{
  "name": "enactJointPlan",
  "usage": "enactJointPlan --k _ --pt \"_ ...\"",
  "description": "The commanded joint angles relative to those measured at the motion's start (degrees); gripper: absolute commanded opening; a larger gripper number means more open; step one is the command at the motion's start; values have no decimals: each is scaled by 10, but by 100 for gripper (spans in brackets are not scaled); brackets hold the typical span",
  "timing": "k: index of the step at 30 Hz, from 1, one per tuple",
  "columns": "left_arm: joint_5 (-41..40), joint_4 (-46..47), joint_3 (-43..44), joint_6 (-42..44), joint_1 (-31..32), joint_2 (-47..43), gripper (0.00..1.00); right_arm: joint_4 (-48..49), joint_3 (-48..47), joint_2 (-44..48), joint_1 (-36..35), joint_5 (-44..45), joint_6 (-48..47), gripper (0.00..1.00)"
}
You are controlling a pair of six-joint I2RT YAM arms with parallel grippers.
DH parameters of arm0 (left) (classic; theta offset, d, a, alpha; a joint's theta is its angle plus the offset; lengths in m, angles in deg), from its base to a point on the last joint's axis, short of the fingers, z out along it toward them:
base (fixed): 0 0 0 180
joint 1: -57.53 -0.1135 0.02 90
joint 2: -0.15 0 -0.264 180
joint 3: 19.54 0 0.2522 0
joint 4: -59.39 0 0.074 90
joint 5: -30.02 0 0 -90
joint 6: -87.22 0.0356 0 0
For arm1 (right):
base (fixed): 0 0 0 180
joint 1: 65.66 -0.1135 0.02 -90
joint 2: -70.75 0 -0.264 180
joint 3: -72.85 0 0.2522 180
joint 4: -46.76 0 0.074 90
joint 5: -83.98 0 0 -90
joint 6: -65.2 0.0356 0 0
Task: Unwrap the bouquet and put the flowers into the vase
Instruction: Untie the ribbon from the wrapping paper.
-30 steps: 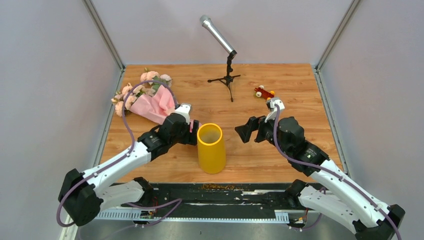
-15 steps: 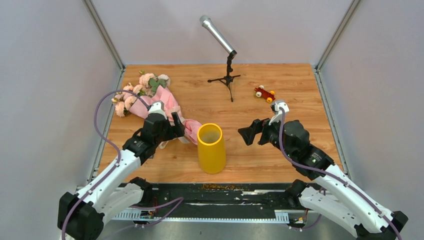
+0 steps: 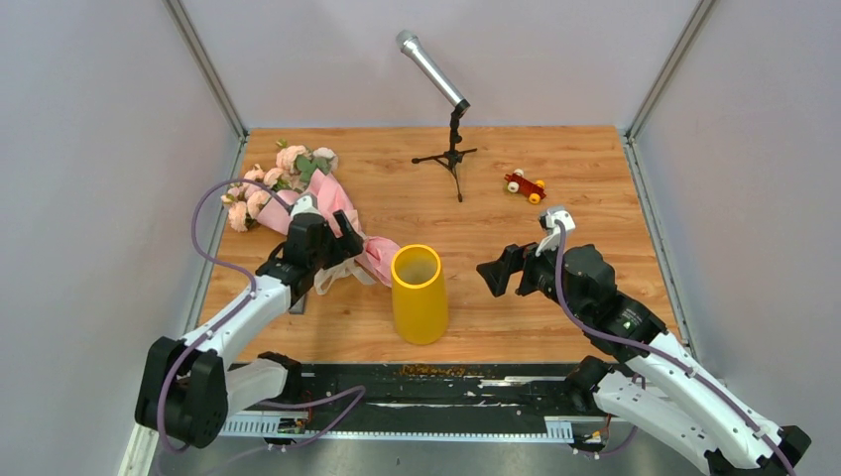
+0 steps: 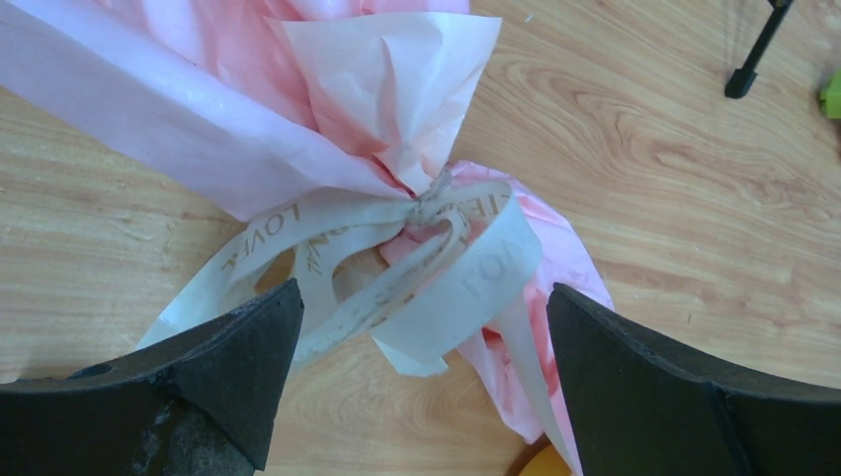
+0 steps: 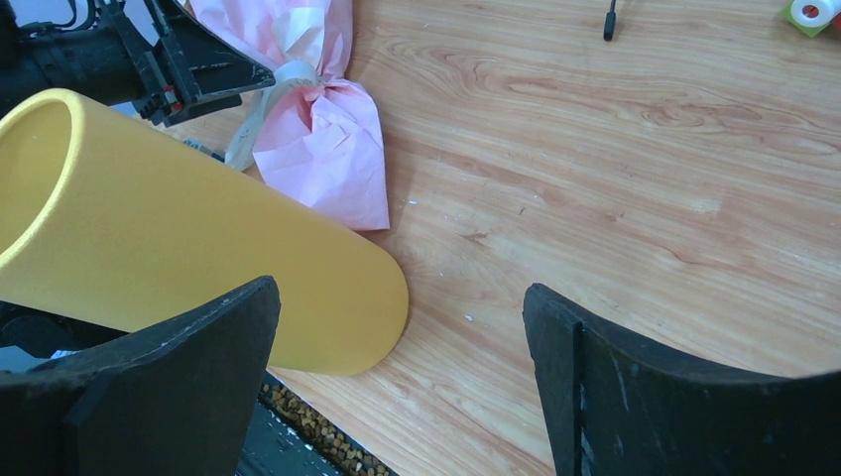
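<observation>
The bouquet [image 3: 307, 203] lies on the table's left side, roses [image 3: 260, 188] toward the far left and its pink paper tail [image 3: 381, 260] beside the vase. A beige ribbon [image 4: 426, 243] printed with letters is tied in a loose bow around the paper [image 4: 248, 109]. My left gripper [image 3: 347, 248] hovers over that bow, open, with the ribbon loops between its fingers [image 4: 421, 297] and nothing gripped. The yellow vase [image 3: 418, 293] stands upright at the front centre. To its right my right gripper [image 3: 493, 273] is open and empty, facing the vase [image 5: 179, 228].
A microphone on a black tripod stand [image 3: 451, 129] is at the back centre. A small red toy car [image 3: 524, 184] sits at the back right. Grey walls close in the left, right and far sides of the wooden table [image 3: 595, 307].
My left gripper has opened and drawn back left from the vase. The bouquet's paper tail is still beside the vase. My right gripper has drifted slightly nearer and lower.
</observation>
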Motion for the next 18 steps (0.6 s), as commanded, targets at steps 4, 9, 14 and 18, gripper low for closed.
enactJointPlan --k 4,9,14,18 --pt "-3 67 30 -7 -13 74 100 4 3 -6 -4 -1 -12 95" --pt "-11 85 65 33 -13 151 91 -1 3 -14 -4 1 -15 94" --pt "11 88 101 72 -13 213 63 -2 8 -21 -3 1 -14 94" --pt "63 111 116 101 -12 262 45 -2 14 -24 -4 -1 -10 94"
